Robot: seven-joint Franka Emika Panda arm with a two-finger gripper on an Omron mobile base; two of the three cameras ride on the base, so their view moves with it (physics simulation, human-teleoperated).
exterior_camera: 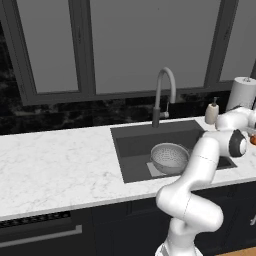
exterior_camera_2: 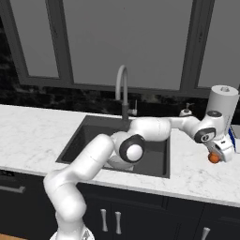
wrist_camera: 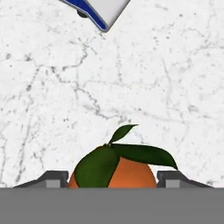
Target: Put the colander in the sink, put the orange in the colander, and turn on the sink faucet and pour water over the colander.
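The orange (wrist_camera: pixel 131 177), topped with dark green leaves (wrist_camera: pixel 131 151), sits low in the hand view between the two jaws, one at each side of the fruit. White marbled surface (wrist_camera: pixel 131 74) spreads beyond it. A blue-edged white object (wrist_camera: pixel 103 11) pokes in at the top edge.

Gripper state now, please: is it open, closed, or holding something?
Gripper: its two fingers stand on either side of the orange on the counter; whether they already grip it cannot be told.
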